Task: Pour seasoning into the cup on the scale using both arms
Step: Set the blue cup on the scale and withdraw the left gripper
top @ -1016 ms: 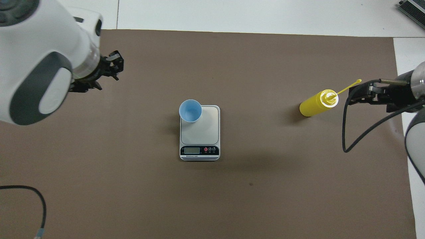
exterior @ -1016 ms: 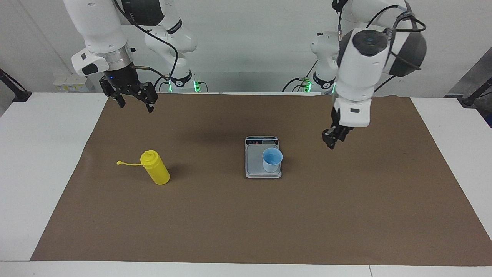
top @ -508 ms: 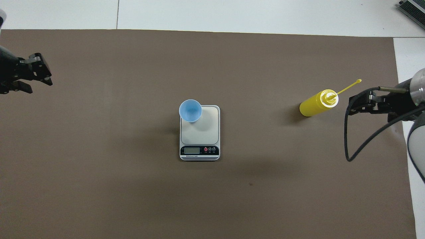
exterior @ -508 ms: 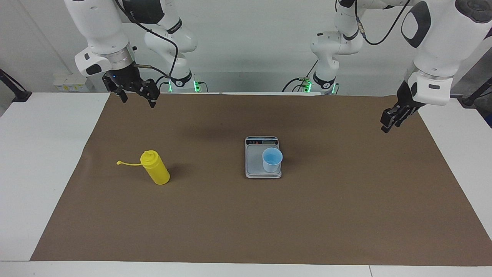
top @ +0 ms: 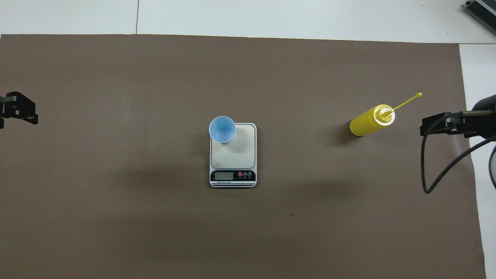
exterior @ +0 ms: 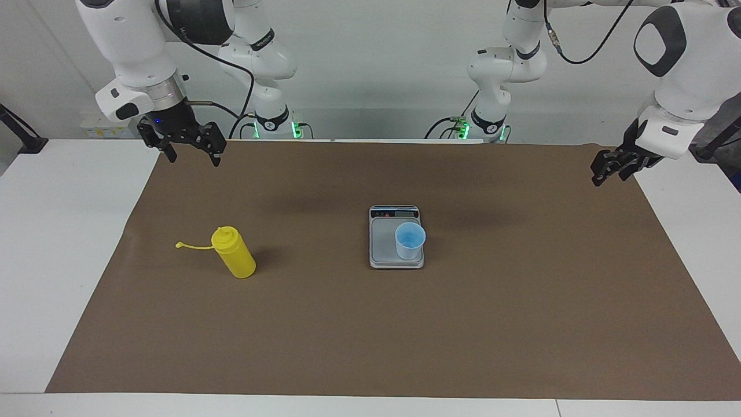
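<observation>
The yellow seasoning bottle (exterior: 233, 253) stands on the brown mat toward the right arm's end, its cap strap (exterior: 191, 246) sticking out sideways; it also shows in the overhead view (top: 370, 122). The light-blue cup (exterior: 410, 240) stands on the scale (exterior: 382, 250) at mid-table, on the plate's corner toward the left arm; both show in the overhead view, cup (top: 222, 130) and scale (top: 237, 152). My right gripper (exterior: 186, 152) is open and empty, up over the mat's corner at its own end. My left gripper (exterior: 609, 171) hangs over the mat's edge at the left arm's end, holding nothing.
The brown mat (exterior: 405, 336) covers most of the white table (exterior: 58, 231). The right arm's black cable (top: 430, 174) hangs over the mat's edge beside the bottle. In the overhead view only the grippers' tips show, right (top: 438, 124) and left (top: 19, 112).
My left gripper has swung away from beside the scale out to the left arm's end of the mat. My right gripper has drawn back from the bottle. Bottle, cup and scale have not moved.
</observation>
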`<state>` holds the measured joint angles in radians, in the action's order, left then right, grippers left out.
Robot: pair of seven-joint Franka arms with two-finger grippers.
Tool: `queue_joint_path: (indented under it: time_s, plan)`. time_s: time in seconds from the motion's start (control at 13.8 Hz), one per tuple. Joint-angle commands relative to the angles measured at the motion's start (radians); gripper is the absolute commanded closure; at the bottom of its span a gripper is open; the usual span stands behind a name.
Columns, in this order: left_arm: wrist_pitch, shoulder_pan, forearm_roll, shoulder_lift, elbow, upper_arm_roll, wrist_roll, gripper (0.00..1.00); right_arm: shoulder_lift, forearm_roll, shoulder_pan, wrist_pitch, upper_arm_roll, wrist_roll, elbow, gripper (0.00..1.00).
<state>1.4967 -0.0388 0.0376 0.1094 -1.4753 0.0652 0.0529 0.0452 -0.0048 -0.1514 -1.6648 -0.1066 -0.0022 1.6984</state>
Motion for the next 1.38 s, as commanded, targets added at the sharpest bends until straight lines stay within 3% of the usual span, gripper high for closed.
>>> queue_joint_path:
  time_s: [0.0, 0.22, 0.51, 0.73, 0.87, 1.02, 1.31]
  plan:
    - [0.055, -0.003, -0.027, -0.074, -0.126, 0.013, -0.067, 0.24, 0.099, 0.112, -0.091, -0.154, -0.002, -0.202, 0.211, 0.00]
    - [0.157, -0.007, -0.027, -0.115, -0.224, 0.022, -0.067, 0.15, 0.113, 0.211, -0.164, -0.304, -0.002, -0.486, 0.318, 0.00]
    - [0.165, -0.010, -0.027, -0.149, -0.295, 0.022, -0.068, 0.03, 0.102, 0.481, -0.259, -0.464, -0.001, -0.885, 0.458, 0.00]
    - [0.183, -0.015, -0.025, -0.163, -0.321, 0.022, -0.068, 0.00, -0.013, 0.796, -0.339, -0.512, -0.001, -1.314, 0.494, 0.00]
    - [0.213, -0.016, -0.025, -0.157, -0.313, 0.022, -0.067, 0.00, -0.056, 0.847, -0.369, -0.510, -0.001, -1.439, 0.495, 0.00]
    - [0.215, -0.019, -0.025, -0.155, -0.298, 0.022, -0.058, 0.00, -0.096, 0.977, -0.364, -0.513, -0.001, -1.557, 0.501, 0.00]
    - [0.203, -0.019, -0.027, -0.159, -0.290, 0.018, -0.064, 0.00, -0.145, 1.097, -0.346, -0.510, -0.002, -1.680, 0.501, 0.00]
